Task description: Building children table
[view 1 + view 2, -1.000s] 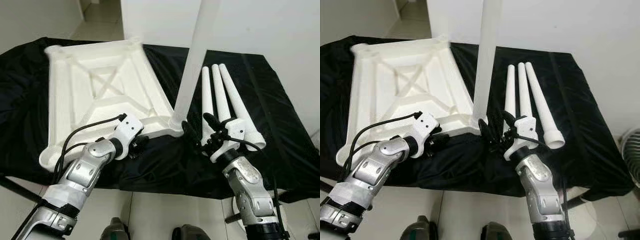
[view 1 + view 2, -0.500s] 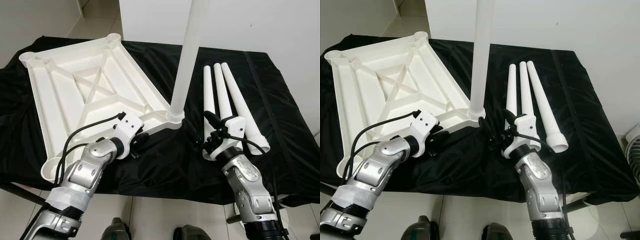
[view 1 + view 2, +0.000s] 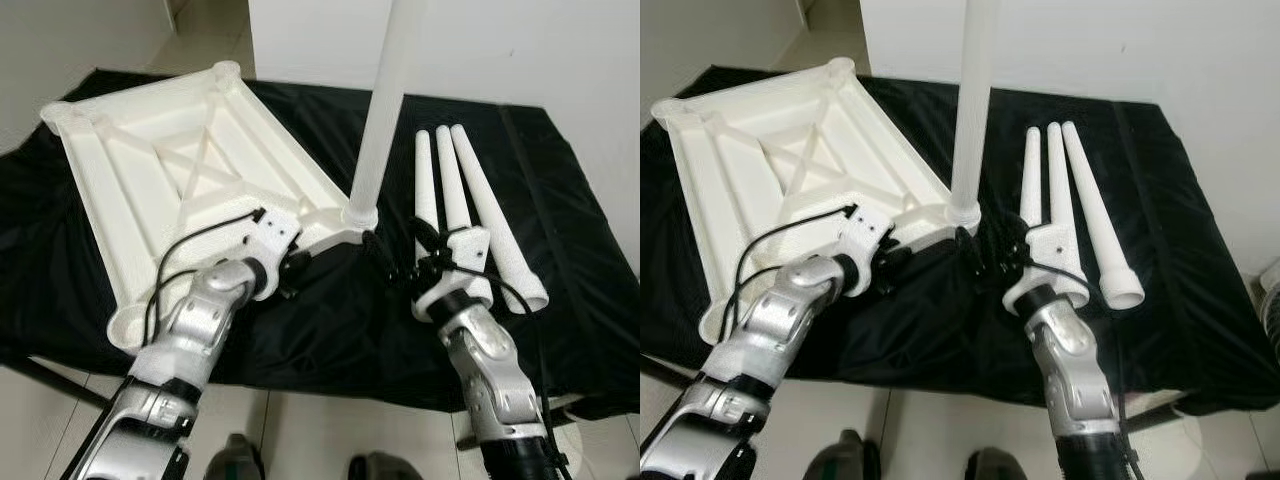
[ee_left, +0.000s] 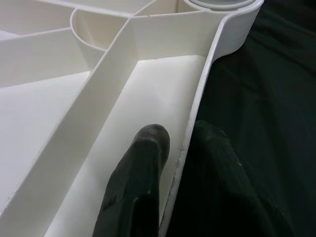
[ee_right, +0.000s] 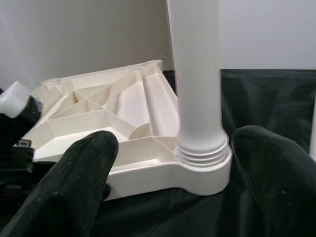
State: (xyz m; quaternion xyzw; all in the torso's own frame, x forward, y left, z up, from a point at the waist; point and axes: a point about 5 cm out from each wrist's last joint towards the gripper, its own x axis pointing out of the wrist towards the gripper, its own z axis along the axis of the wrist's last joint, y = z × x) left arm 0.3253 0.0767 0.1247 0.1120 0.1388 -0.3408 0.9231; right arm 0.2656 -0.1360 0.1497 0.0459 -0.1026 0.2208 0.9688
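Your white tabletop [image 3: 190, 175] lies upside down on the black cloth [image 3: 590, 280], ribs up, so the corner sockets face you for the legs; one leg [image 3: 385, 110] already stands upright in the near-right corner socket [image 3: 358, 215].

Your left gripper [image 4: 180, 153] pinches the tabletop's near rim, one finger inside the rib bay, the other outside on the cloth; judged, this steadies the top against turning while the leg is seated.

Your right gripper [image 5: 168, 163] is spread wide and holds nothing; the leg's threaded base sits between its fingers [image 5: 74, 168], dead ahead at 12 o'clock, untouched.

Three spare legs [image 3: 465, 210] lie side by side on the cloth at 3 o'clock of the socket, just beyond your right wrist.
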